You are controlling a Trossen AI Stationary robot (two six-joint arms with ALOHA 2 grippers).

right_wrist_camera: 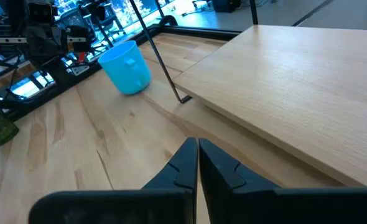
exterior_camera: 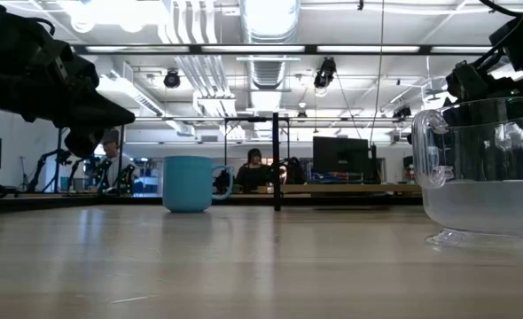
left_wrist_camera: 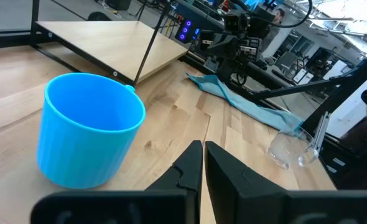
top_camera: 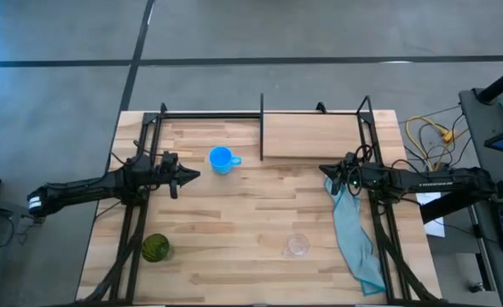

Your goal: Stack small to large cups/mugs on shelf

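Clearly nothing was stacked yet. I had the left pincer (top_camera: 192, 176) pressed together and holding nothing, just beside the blue mug (top_camera: 222, 159), which stood upright on the surface (top_camera: 260, 247) near the shelf (top_camera: 311, 136) but not on it. The right pincer (top_camera: 326, 172) was also pressed together and empty, at the front edge of the shelf, above a light blue cloth (top_camera: 354, 239).

The clear cup (top_camera: 297, 246) and the green cup (top_camera: 155, 247) stood well apart near the front of the surface — both upright too, their long axes vertical, mouths up. The mug's handle pointed toward the shelf side.

My worry: if I advanced the left pincer without spreading it, it would push the mug away or tip it — a shut tip cannot take the rim.
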